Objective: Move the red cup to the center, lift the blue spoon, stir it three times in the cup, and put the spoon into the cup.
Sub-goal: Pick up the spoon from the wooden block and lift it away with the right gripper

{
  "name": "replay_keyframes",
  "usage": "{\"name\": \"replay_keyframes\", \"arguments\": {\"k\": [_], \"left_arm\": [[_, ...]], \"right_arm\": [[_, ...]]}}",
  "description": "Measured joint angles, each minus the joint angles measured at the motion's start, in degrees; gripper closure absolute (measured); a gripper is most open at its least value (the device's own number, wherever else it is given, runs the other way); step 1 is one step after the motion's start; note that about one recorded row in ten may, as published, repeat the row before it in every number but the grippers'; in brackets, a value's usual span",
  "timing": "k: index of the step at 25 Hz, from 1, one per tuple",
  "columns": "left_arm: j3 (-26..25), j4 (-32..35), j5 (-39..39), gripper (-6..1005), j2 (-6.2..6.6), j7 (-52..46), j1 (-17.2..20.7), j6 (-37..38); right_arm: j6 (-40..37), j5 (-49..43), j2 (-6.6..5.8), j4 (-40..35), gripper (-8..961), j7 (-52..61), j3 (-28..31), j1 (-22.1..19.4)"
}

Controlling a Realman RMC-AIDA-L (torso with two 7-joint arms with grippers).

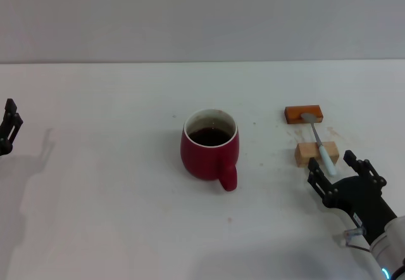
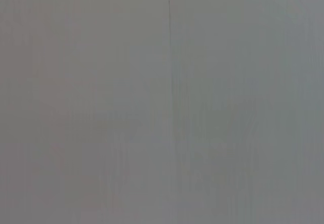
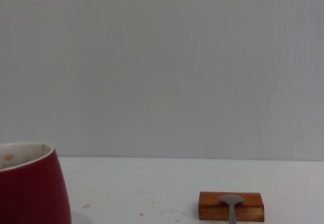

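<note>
The red cup (image 1: 209,147) stands upright near the middle of the table with dark liquid inside and its handle turned toward me. It also shows in the right wrist view as the red cup (image 3: 30,188). The blue spoon (image 1: 321,146) lies at the right across two small blocks, its grey bowl (image 3: 231,200) on the far one. My right gripper (image 1: 331,163) is open just in front of the near block, its fingers on either side of the spoon's handle end. My left gripper (image 1: 7,128) hangs at the far left edge, away from the cup.
An orange-brown block (image 1: 304,113) and a pale wooden block (image 1: 316,154) hold the spoon up off the white table (image 1: 114,185). A grey wall runs behind the table. The left wrist view shows only a blank grey surface.
</note>
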Motion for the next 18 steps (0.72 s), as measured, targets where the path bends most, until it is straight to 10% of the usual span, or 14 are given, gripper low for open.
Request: {"name": "replay_keyframes", "arguments": {"k": [12, 18], "left_arm": [[-0.09, 0.01, 0.00, 151, 0.00, -0.01, -0.03, 0.00], [-0.09, 0.16, 0.00, 151, 0.00, -0.11, -0.06, 0.00]], "right_arm": [[0.00, 0.12, 0.00, 0.23, 227, 0.00, -0.05, 0.23], [0.00, 0.01, -0.06, 0.25, 422, 0.00, -0.05, 0.34]]}}
